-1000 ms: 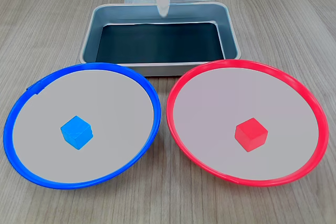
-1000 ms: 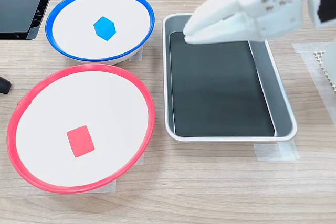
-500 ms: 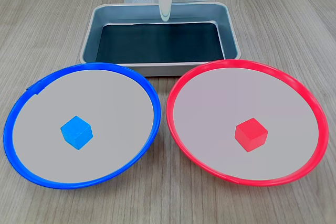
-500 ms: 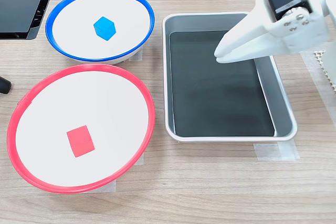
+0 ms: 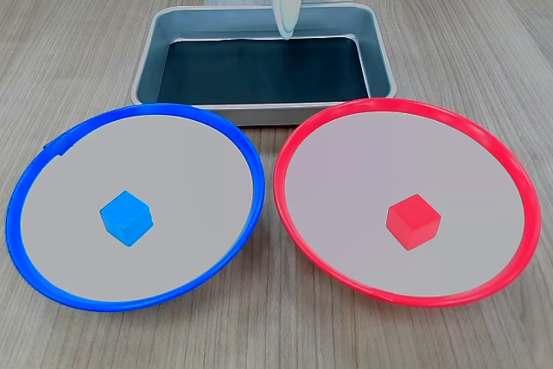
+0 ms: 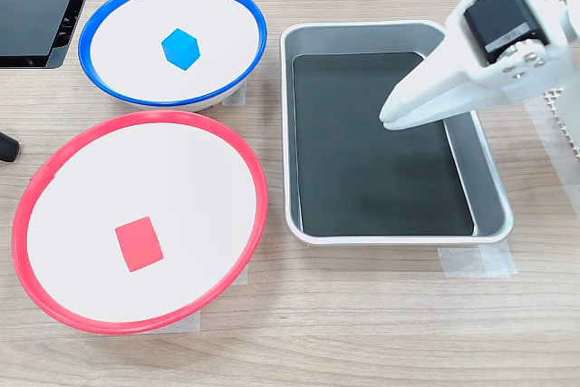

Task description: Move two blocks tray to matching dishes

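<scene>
Blue block: the blue block [image 5: 126, 218] [image 6: 180, 48] sat near the middle of the blue-rimmed dish [image 5: 52, 149] [image 6: 245, 15], clear of the rim on every side, one corner turned toward the camera in a fixed view.

Red block: the red block [image 5: 413, 221] [image 6: 139, 244] lay on the pale centre of the red-rimmed dish [image 5: 484, 136] [image 6: 54, 165], a little off-centre, with open plate all round it.

Dishes: the two rims stood just beside each other — whether they touched could not be told.

Tray: the tray [image 5: 259, 110] [image 6: 399, 235] showed a bare dark bottom; its long axis ran left to right in a fixed view [image 5: 259, 110], and its near wall lay just behind both dish rims.

Gripper: the white gripper [image 5: 285, 30] [image 6: 390, 120] hung over the tray's dark bottom, fingers together in a closed wedge holding nothing, tip pointing toward the dishes.

Room: bare wooden table [image 5: 484, 32] [image 6: 362, 333] lay open either side of the tray and in front of the dishes.

Edge items: a dark object [image 6: 41, 6] sat at a corner, beside the blue-rimmed dish.
</scene>
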You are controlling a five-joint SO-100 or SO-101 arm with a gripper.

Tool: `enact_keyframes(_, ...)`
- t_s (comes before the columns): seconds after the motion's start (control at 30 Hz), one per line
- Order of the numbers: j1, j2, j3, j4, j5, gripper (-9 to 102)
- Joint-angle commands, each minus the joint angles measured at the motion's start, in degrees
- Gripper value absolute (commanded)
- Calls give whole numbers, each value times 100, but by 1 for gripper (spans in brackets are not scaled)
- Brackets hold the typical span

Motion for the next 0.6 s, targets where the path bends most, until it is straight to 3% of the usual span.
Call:
enact_keyframes(0.0,-272,141,9,97,-510,0)
enact_keyframes(0.07,-536,132,9,589,-1916,0)
enact_keyframes(0.17,-246,114,18,2707,-5458,2)
enact_keyframes(0.23,70,141,9,2725,-5757,0)
enact_keyframes(0.57,-246,141,9,2698,-5520,2)
